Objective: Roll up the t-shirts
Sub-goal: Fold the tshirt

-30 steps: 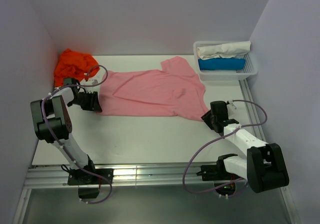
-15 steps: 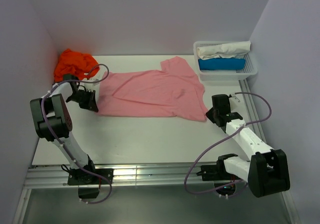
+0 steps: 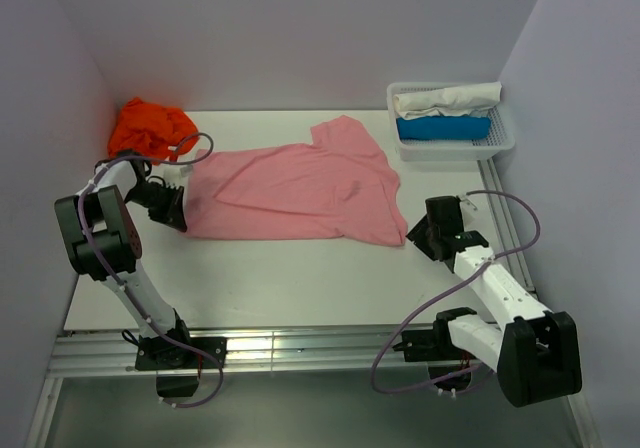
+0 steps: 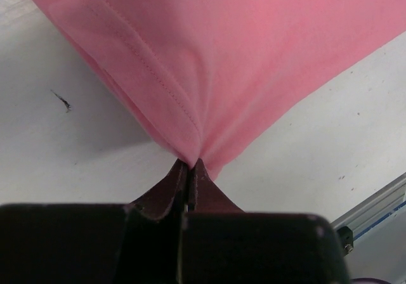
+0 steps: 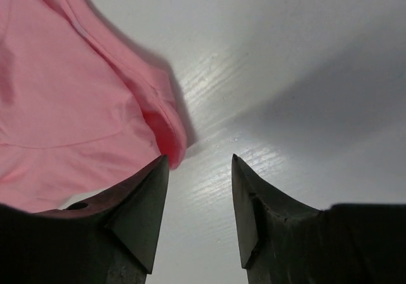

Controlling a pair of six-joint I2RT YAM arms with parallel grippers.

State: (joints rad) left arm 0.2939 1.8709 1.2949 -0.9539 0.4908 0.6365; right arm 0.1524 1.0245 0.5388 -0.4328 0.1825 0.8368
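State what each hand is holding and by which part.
Left hand pinches the pink t-shirt at its stitched hem edge. Right hand is open, holding nothing.

The pink t-shirt (image 3: 300, 190) and orange t-shirt (image 3: 150, 128) are plain; the basket (image 3: 450, 152) is white.

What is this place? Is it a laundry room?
Probably a robot test booth, not a home: a left arm and a right arm bolted to a metal rail, plain walls around a white table, a pink t-shirt spread out.
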